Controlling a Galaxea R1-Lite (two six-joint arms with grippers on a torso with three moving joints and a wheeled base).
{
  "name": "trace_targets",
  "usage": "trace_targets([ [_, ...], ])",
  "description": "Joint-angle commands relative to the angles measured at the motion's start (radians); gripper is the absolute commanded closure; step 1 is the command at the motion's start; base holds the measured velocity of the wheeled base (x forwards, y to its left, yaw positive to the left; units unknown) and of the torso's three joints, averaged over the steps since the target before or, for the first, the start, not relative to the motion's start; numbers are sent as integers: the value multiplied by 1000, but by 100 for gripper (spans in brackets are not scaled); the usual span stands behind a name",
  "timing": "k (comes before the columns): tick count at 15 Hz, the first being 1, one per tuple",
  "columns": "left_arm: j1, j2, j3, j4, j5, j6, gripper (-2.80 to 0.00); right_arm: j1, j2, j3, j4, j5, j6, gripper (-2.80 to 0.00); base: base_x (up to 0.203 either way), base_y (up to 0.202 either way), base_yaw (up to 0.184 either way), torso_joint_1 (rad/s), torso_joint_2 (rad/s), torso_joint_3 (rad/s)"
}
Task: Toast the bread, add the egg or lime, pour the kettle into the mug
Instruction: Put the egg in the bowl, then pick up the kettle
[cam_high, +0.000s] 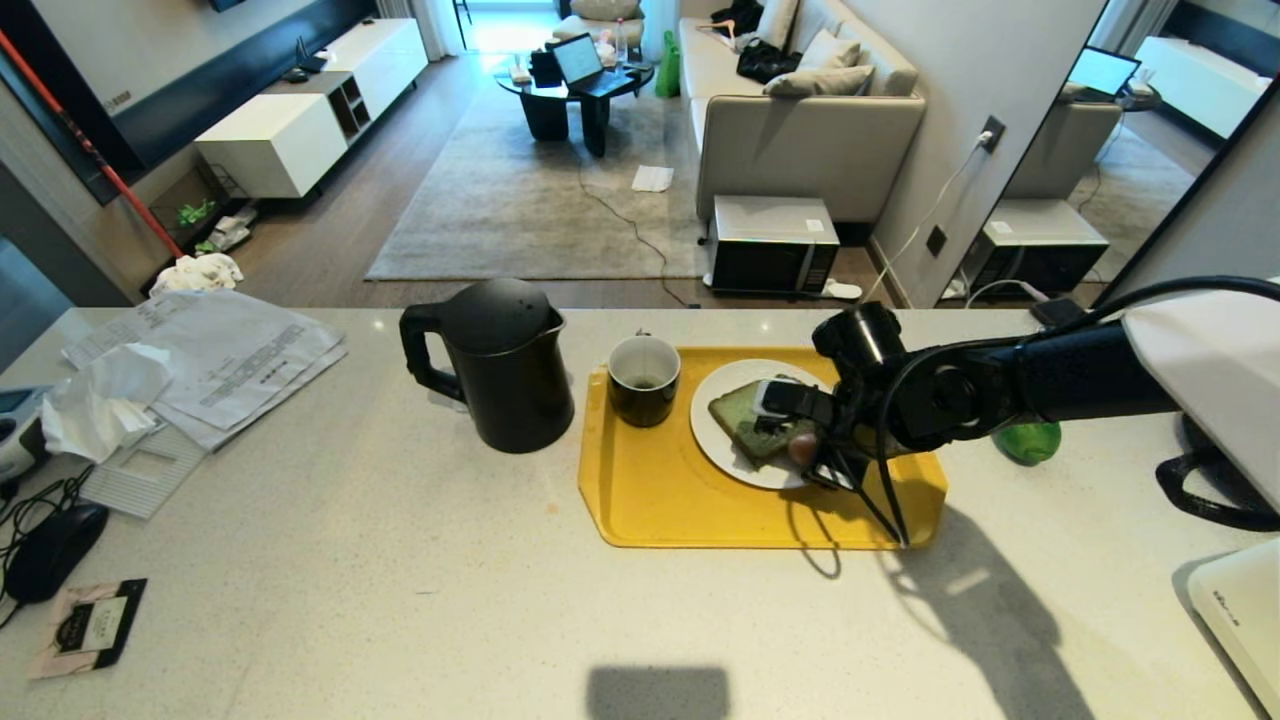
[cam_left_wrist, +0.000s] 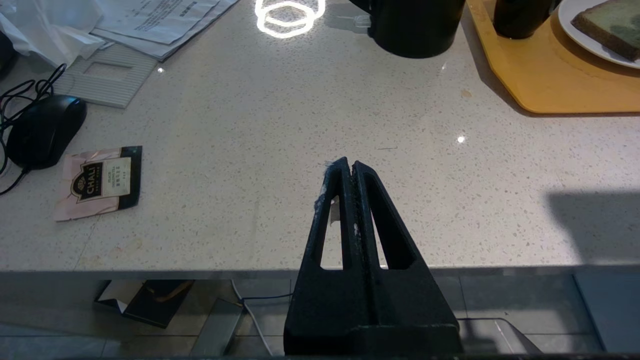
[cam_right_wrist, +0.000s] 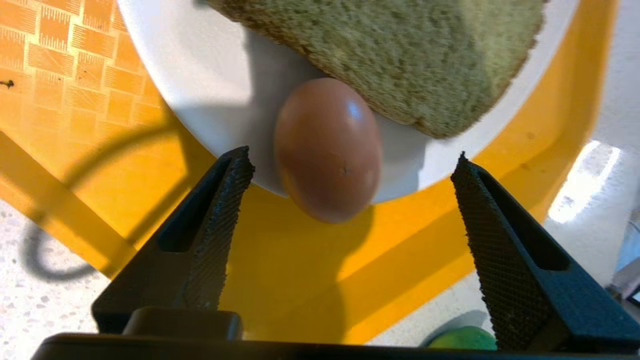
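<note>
Black right arm (cam_high: 1000, 385), white shroud, black cross-hatched end effector (cam_right_wrist: 350, 165) fingers.

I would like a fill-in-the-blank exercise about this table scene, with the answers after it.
1. The egg lies on the white ____, beside the bread.
2. The plate and the mug stand on a ____ tray.
3. The right gripper is ____, its fingers apart from the egg.
4. The kettle stands ____ the tray.

Answers: plate; yellow; open; off

The desk (cam_high: 400, 600) lies bare from the tray (cam_high: 640, 500) toward 6 o'clock. At 9 o'clock of the tray the kettle (cam_high: 500, 365) stands close beside the mug (cam_high: 643, 380), narrowing passage. Papers (cam_high: 220, 355) crowd 10 o'clock.
</note>
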Motion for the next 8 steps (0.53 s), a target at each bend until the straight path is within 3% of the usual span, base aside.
trace_targets([
  [1,1,1,0,-1,0,0,0,-3,-71,27,3,-1,-4,-280,0,0,0,0,0,0],
  [5,1,2,0,-1,0,2,0,-10,-231,147,3,6,15,-280,0,0,0,0,0,0],
  [8,-1,2,0,-1,0,0,0,-29,-389,238,4,6,88,-280,0,0,0,0,0,0],
])
